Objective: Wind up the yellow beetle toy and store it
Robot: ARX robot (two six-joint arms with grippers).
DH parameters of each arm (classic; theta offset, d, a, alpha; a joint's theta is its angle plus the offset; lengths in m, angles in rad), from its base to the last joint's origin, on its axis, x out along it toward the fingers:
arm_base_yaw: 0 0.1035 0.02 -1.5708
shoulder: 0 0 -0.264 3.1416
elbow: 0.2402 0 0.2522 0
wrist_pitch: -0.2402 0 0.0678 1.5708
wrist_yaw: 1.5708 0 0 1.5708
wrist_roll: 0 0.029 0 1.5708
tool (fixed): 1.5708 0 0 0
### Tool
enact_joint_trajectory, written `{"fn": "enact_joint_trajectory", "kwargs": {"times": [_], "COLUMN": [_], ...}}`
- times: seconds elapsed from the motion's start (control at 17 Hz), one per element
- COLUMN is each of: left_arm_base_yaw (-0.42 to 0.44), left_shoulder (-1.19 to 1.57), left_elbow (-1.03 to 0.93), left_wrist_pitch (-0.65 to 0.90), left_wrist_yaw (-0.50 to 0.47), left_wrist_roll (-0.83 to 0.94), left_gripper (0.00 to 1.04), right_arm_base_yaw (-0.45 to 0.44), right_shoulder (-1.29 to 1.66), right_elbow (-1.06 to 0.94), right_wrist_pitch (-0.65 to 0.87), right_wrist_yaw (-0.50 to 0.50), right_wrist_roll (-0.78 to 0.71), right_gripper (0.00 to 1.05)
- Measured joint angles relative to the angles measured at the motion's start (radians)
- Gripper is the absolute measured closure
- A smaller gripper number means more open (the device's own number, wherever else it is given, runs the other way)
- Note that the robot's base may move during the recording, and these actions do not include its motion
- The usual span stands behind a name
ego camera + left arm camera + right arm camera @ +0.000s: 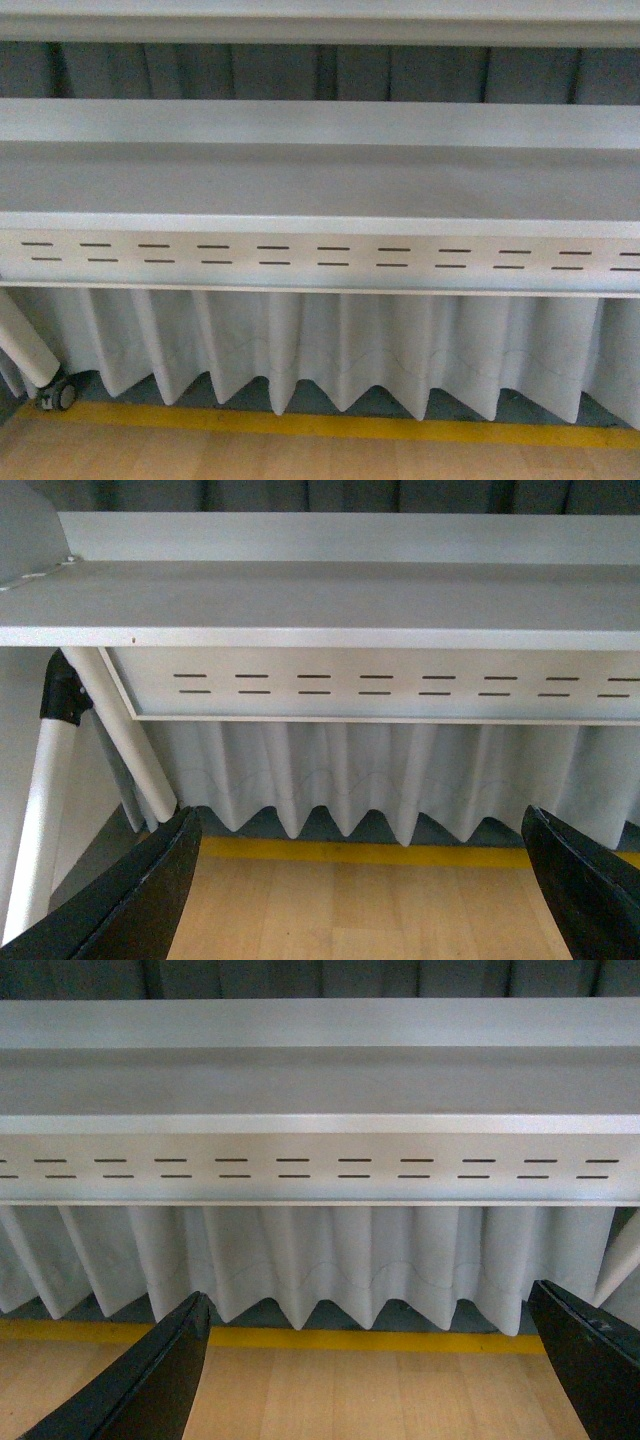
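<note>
The yellow beetle toy shows in none of the three views, so I cannot tell where it is.

In the front view a white shelf (320,190) runs across the centre from 9 to 3 o'clock. Its front panel (320,258), just below, is punched with two rows of short dark slots. From under the panel a pleated white curtain (330,345) hangs toward 6 o'clock. Its zigzag hem ends just above a yellow stripe (350,427) on the floor. Light wooden floor (250,458) fills the edge at 6 o'clock. At 8 o'clock a white leg (25,340) slants down to a small caster (57,395) that stands at the stripe's end.

The left gripper (358,825) is spread wide. Its two black fingers (150,890) stand far apart at the sides of the left wrist view. Between them only the wooden floor, the stripe and the curtain show; the gripper has hold of nothing. The same view shows two white tubular legs joined by a black fitting (62,690) under the shelf's end.

The right gripper (370,1295) is spread just as wide. Its dark fingers (160,1380) frame the curtain hem and the floor, and nothing lies between them.
</note>
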Motion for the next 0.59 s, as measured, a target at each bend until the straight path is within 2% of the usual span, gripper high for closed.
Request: {"fn": "enact_joint_trajectory", "kwargs": {"times": [0.59], "left_arm_base_yaw": [0.000], "left_shoulder": [0.000], "left_elbow": [0.000], "left_wrist_pitch": [0.000], "left_wrist_yaw": [0.000], "left_wrist_roll": [0.000], "left_gripper": [0.07], "right_arm_base_yaw": [0.000], "right_shoulder": [0.000], "right_elbow": [0.000], "right_wrist_pitch": [0.000], "right_wrist_yaw": [0.000], "right_wrist_roll": [0.000], "right_gripper": [0.07]}}
